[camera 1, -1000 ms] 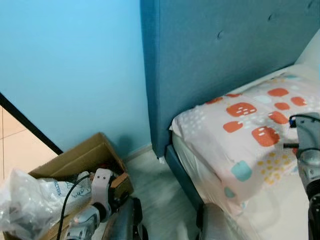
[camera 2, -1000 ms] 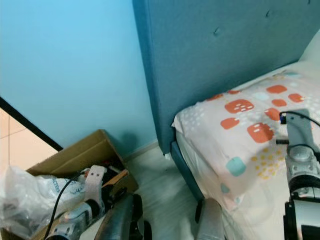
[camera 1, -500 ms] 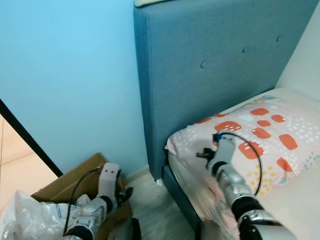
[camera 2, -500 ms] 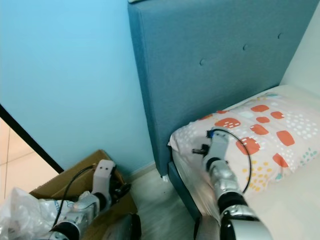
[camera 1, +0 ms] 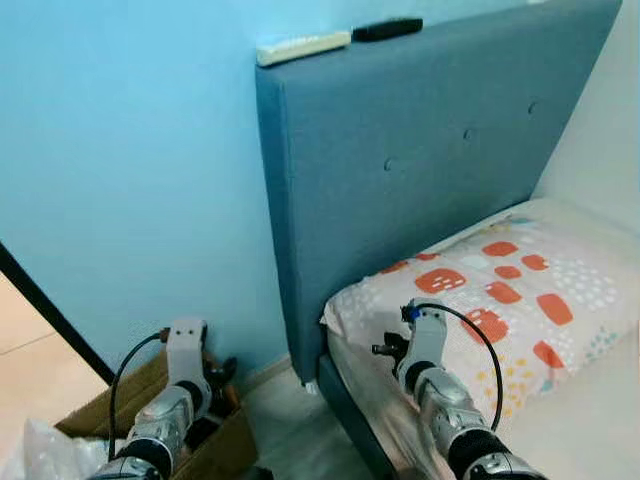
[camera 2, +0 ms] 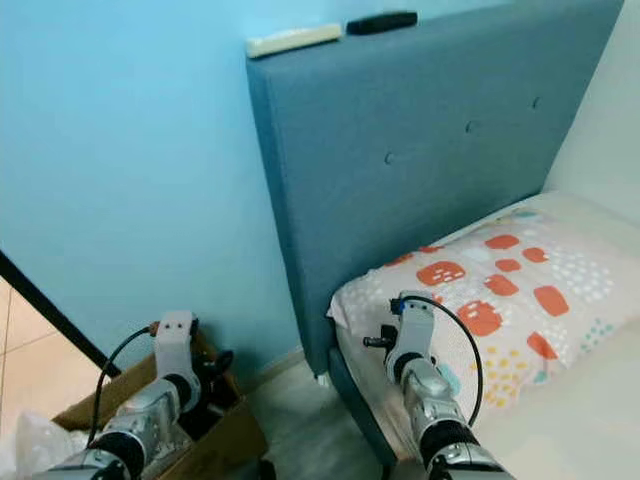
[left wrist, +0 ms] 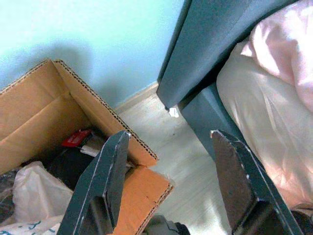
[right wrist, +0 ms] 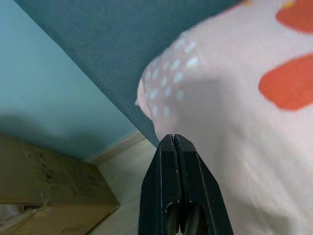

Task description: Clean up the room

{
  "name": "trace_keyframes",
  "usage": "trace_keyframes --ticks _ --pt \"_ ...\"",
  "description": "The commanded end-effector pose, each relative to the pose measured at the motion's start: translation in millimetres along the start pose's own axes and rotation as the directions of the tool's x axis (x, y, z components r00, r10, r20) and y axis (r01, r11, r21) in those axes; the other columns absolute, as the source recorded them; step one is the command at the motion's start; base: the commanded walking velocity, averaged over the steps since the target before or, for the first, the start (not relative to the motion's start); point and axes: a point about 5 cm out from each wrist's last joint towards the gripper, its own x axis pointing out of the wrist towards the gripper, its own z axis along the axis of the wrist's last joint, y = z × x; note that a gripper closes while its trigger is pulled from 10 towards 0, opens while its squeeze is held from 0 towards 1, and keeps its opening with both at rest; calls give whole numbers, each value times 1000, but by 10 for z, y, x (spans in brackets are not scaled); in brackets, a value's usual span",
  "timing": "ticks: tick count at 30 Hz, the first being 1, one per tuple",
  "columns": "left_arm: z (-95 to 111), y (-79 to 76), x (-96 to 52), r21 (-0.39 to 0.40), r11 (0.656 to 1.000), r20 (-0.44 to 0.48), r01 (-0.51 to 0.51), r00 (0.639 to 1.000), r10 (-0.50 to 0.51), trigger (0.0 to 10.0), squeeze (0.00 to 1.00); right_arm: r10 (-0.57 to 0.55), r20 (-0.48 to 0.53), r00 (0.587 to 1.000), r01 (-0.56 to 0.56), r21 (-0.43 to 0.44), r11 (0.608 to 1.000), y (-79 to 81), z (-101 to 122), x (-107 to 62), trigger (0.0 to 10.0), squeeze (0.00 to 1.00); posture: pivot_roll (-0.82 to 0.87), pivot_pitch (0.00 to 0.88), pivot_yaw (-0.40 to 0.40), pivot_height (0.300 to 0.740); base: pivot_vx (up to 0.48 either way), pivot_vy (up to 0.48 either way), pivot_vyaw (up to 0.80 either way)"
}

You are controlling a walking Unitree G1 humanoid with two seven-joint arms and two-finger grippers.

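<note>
Remotes, two of them, white one [camera 1: 303, 47] and black one [camera 1: 388, 29], sit on top edge of headboard [camera 1: 400, 170], probably next pickup. Guess I'm between steps, nothing grabbed. Left gripper [left wrist: 168, 183] jaws spread wide over corner of cardboard box [left wrist: 46, 105]. Right gripper [right wrist: 178, 188] jaws clenched empty near pillow [camera 1: 490, 300] corner. Need high reach; floor strip [left wrist: 161, 137] between box and bed frame is tight.

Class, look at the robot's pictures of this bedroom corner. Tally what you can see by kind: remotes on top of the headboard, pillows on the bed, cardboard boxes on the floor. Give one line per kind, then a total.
Remotes on the headboard: 2, a white remote and a black remote
Pillows: 1, the patterned pillow
Cardboard boxes: 1, the cardboard box
Total: 4
</note>
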Motion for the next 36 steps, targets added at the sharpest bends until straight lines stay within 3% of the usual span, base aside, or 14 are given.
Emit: trace_keyframes --ticks 1,6,12,15,16,18,21,24,28,30,36 --pt "-179 37 -47 4 999 -73 -32 997 33 10000 0 12 -5 1000 -12 -8 1000 7 -39 -12 10000 0 16 0 -6 668 0 0 0" --pt "-369 -10 -84 10 999 -138 -43 989 44 10000 0 7 -21 1000 -8 -21 1000 -14 -73 -21 10000 0 11 0 -10 687 0 0 0" --pt "-803 76 -267 -10 986 -300 -165 941 154 10000 0 -29 -115 993 23 -55 998 -76 -293 -93 10000 0 5 0 -10 712 -42 0 0" --pt "-842 78 -286 -9 985 -314 -170 936 159 10000 0 -37 -127 991 29 -62 998 -88 -320 -104 10000 0 4 0 -9 717 -251 0 0" --pt "-928 99 -335 -5 984 -344 -180 924 167 10000 0 -100 -189 977 74 -141 987 -142 -442 -154 10000 0 2 0 -10 721 -292 0 0" --pt "-967 110 -360 -4 983 -358 -185 918 172 10000 0 -140 -212 967 100 -189 977 -174 -503 -184 10000 0 2 0 -10 721 -292 0 0" --pt "-968 110 -360 -3 983 -358 -186 918 172 10000 0 -140 -212 967 99 -189 977 -174 -503 -184 10000 0 2 0 -10 721 -292 0 0" --pt "-1025 125 -396 18 982 -379 -188 907 181 10000 0 -179 -287 941 121 -208 971 -230 -667 -268 10000 0 5 0 -14 721 -309 0 0" --pt "-1073 129 -425 34 982 -395 -187 900 185 10000 0 -218 -359 908 163 -178 970 -287 -846 -375 10000 0 4 0 -16 721 -324 0 0" --pt "-1102 116 -436 45 983 -406 -180 895 183 10000 0 -237 -396 887 211 -110 971 -328 -957 -453 10000 0 3 0 -17 721 -326 0 0" --pt "-1135 67 -437 59 986 -419 -159 892 169 10000 0 -250 -398 882 249 -56 967 -365 -978 -480 10000 0 -4 0 -17 721 -330 0 0"
